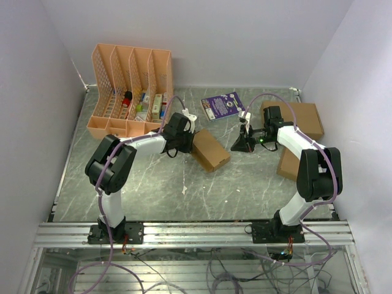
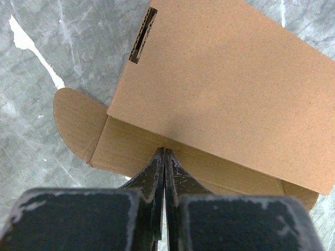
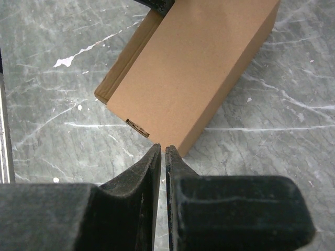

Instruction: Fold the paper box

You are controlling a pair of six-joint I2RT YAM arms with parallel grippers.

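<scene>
**Your left pincer (image 2: 165,152) on box (image 2: 220,89) flap (image 2: 131,144): tuck it square**

Jaws shut, nothing held, tips touching the long open flap. Push slow & level along the crease so the round ear (image 2: 78,123) goes inside, not under. Right pincer (image 3: 162,149), closed to a slit & empty, sits just off a corner on the other side; brace there if box slides. Box lies mid table (image 1: 153,190), between both pincers.

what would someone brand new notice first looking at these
The small brown paper box lies in the middle of the grey table, with a rounded flap sticking out at one end. The left pincer, shut, has its tips at the box's open long side, and the right pincer, also shut, points at a corner from the other side. At the back left stands a peach file rack.
</scene>
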